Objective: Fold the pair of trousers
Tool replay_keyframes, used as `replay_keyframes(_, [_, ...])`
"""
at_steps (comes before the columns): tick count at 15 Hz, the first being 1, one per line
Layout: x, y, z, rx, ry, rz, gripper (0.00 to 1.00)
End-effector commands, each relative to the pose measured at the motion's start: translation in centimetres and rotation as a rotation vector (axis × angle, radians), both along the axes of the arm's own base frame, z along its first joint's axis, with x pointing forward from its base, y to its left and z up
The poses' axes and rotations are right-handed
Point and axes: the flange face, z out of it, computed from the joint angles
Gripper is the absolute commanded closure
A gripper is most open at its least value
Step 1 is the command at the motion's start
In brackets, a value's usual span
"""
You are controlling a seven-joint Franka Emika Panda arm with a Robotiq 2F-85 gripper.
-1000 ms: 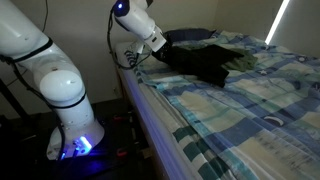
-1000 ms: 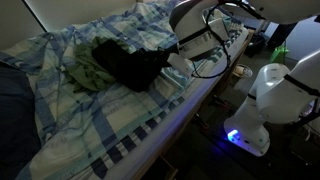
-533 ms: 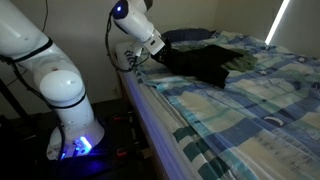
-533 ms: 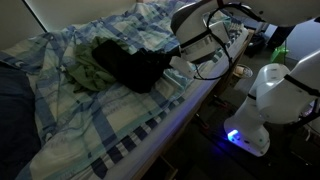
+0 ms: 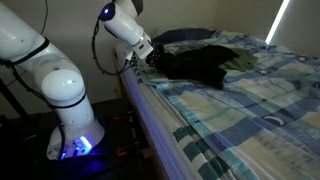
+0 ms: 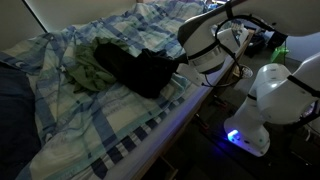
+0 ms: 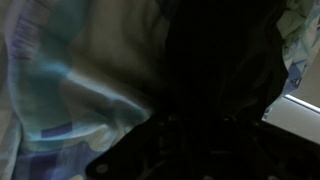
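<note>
Both exterior views: arm (image 5: 120, 22) low at bed (image 5: 230, 110) edge, claw (image 5: 152, 56) clamped on pair of trousers (image 5: 195, 65).

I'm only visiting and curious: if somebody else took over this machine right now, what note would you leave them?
Gripper: by the near end of the trousers, at the edge of the plaid sheet; it is shut on the cloth.
Trousers: a rumpled black heap on that sheet, close to the edge.
Done: no neat fold shows.
Left: the whole fold.
</note>
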Motion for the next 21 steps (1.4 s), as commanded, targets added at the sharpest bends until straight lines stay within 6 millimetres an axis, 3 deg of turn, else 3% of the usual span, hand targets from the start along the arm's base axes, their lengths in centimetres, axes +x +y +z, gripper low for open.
replay_keyframes(1, [-2.2,-0.1,1.4,0.000,-0.011,-0.052,0.96])
replay_keyframes(6, [-5.3,-0.3,3.0,-0.008,0.009,-0.101,0.96])
replay_keyframes(7, [-4.7,-0.7,2.1,-0.009,-0.003,-0.108,0.96])
replay_keyframes(13, [-5.8,-1.3,1.9,-0.007,0.001,-0.119,0.96])
replay_keyframes(15, [-5.9,-1.4,1.7,-0.002,0.010,-0.120,0.59])
replay_keyframes(21, [-5.9,-1.4,1.6,-0.007,0.009,-0.112,0.14])
